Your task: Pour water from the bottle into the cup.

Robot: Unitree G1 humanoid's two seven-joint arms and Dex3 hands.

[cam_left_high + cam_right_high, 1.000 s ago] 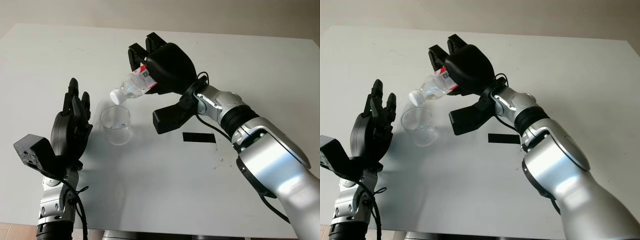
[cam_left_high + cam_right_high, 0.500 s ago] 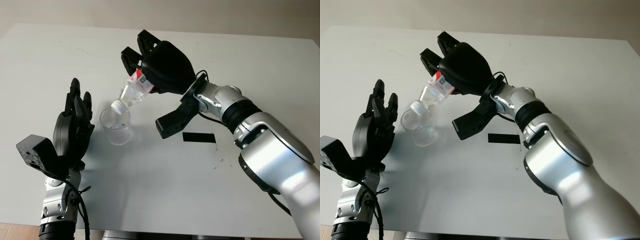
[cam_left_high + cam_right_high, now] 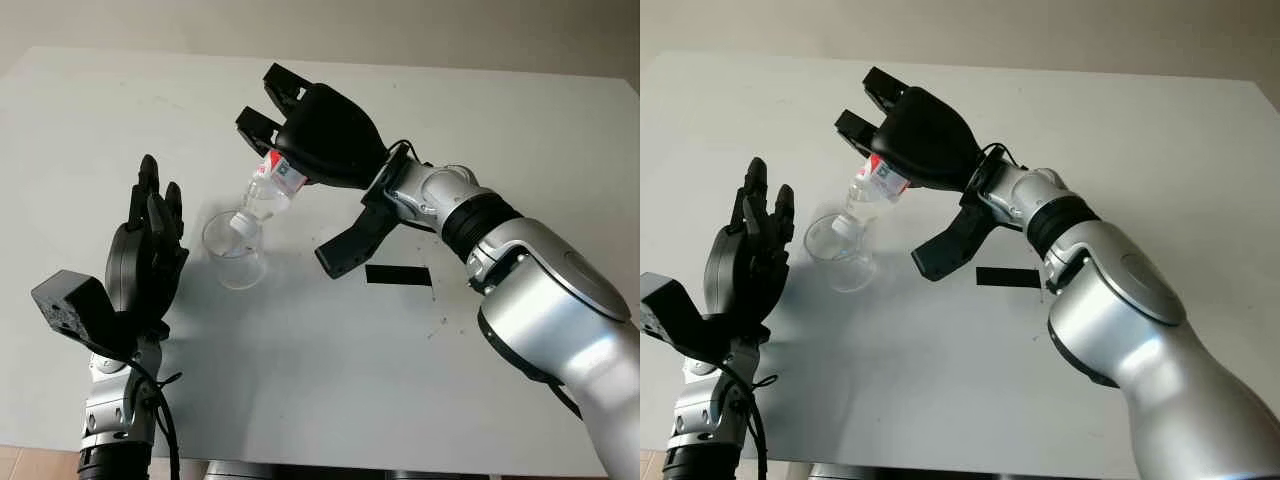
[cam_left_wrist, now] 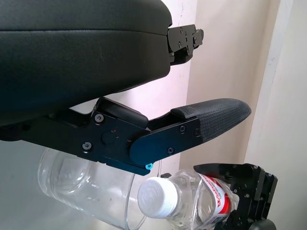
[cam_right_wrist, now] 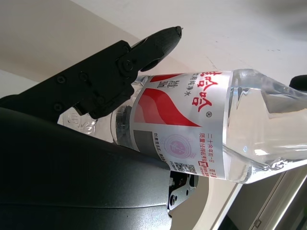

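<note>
Nearest the camera, at the bottom left, the black three-finger left hand [image 3: 148, 255] is raised upright above the white surface [image 3: 330, 380], released and grasping nothing, palm turned toward the cup. A black boxy wrist module sits just below it, w/ cables running down the silver forearm.

Just beside the left hand, a little further in, stands a clear plastic cup [image 3: 235, 250], upright on the surface, apart from the hand's fingers.

To the right of the cup, a short black strip of tape [image 3: 398, 275] lies flat on the surface.

Above the cup, a small clear plastic water bottle w/ a red-and-white label and white cap [image 3: 262, 195] hangs steeply tilted, cap end down. The cap sits at the cup's rim, near its far right side; in the left wrist view the cap [image 4: 156, 197] looks screwed on.

The black right hand [image 3: 305, 140] is clenched around the bottle's upper body at the label, two fingers wrapped over the far side, its wrist module pointing down and toward the camera beneath. The silver right arm comes in from the bottom right, bent at the elbow, reaching across toward the centre of the surface.
</note>
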